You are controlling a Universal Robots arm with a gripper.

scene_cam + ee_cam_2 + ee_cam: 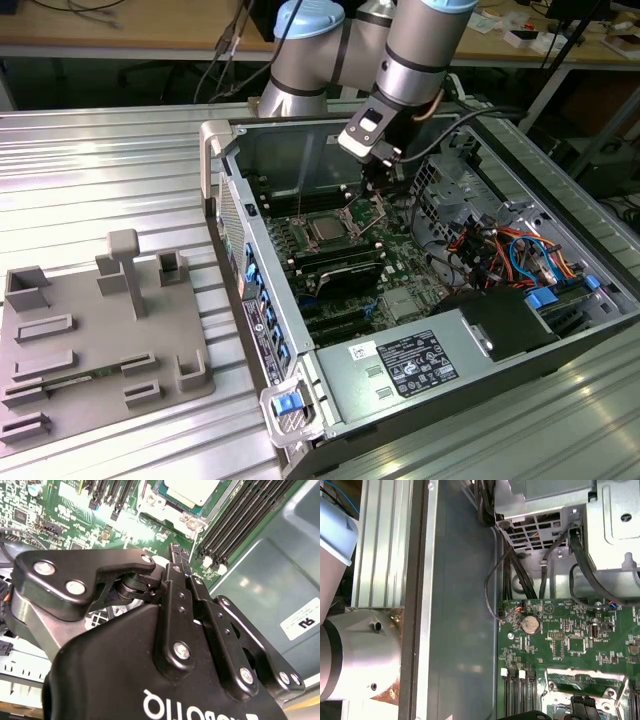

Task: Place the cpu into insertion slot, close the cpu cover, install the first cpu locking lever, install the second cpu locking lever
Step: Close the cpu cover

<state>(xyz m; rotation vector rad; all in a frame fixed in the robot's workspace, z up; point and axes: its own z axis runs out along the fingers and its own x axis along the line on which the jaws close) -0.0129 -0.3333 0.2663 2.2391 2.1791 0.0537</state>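
**cpu seated in its socket, narrow gripper just above the raised cover**

at the exterior view's left a grey fixture tray [100, 350] lies on the ribbed metal table [90, 170], apart from the open computer case [252, 290]. inside the case, on the green motherboard [405, 265], the cpu [327, 229] sits flat in the insertion slot [306, 236] with its silvery top facing up. the second wrist view shows it there too, beside the long black memory slots [240, 515]. at the socket's edge toward the exterior view's right, the cpu cover [367, 208] appears to stand raised off the chip. the gripper [377, 190] hangs right above that frame on the end of the arm [420, 50]. its fingers [176, 575] are drawn narrow, close together; whether they pinch anything or touch the cover i cannot tell. further right run orange and blue cables [505, 250], and the power supply [410, 365] lies along the case's near edge.
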